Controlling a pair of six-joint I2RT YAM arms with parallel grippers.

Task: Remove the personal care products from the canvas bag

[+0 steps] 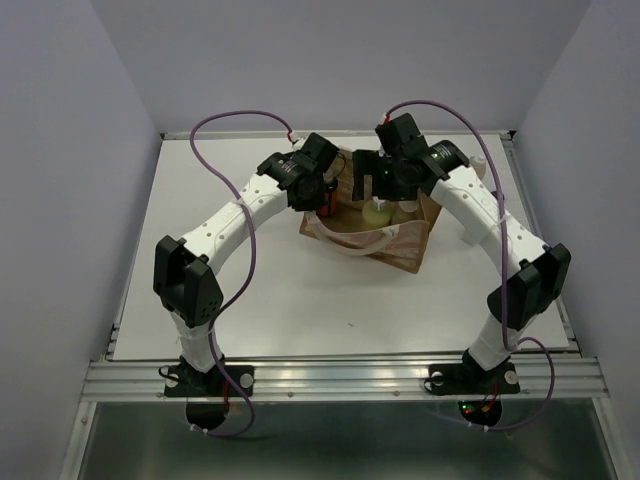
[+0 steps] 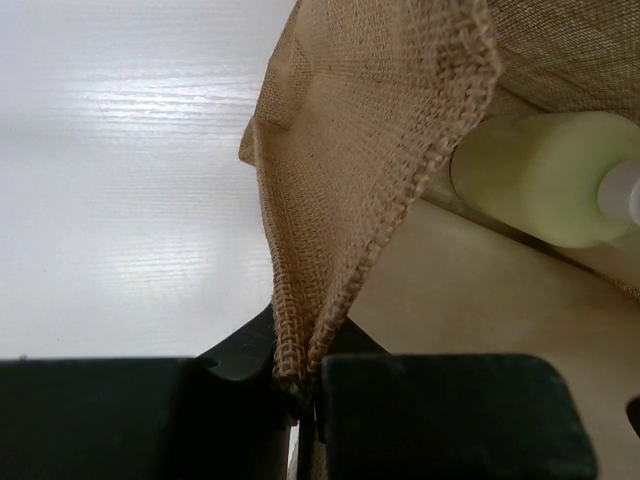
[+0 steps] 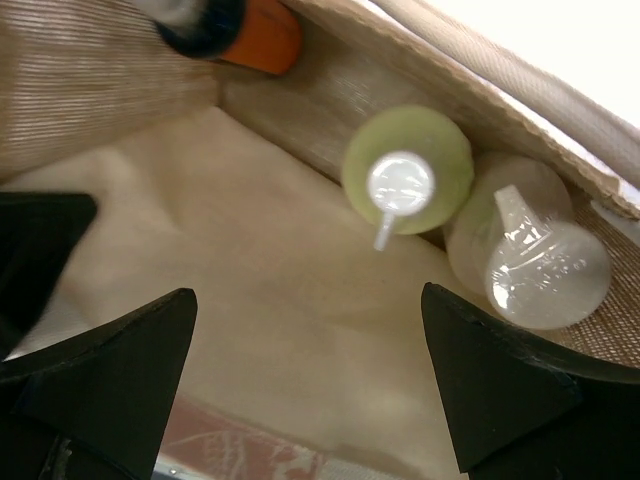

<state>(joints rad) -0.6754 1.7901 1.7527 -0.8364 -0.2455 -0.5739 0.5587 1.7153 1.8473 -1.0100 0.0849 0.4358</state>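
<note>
A: Overhead, the tan woven canvas bag sits far-centre.
B: Left wrist: our left claw clamps its floppy rim.
A: Right wrist: our right claw gapes empty over the pale yellow-green plastic bottle inside.
B: Looks light, slick; we'd grip its body.

A flat white desk with faint wood grain sits between plain pale grey-lavender walls. A ribbed silver aluminium rail runs along its near edge. A tiny dark speck lies on the desk's near half.
</note>
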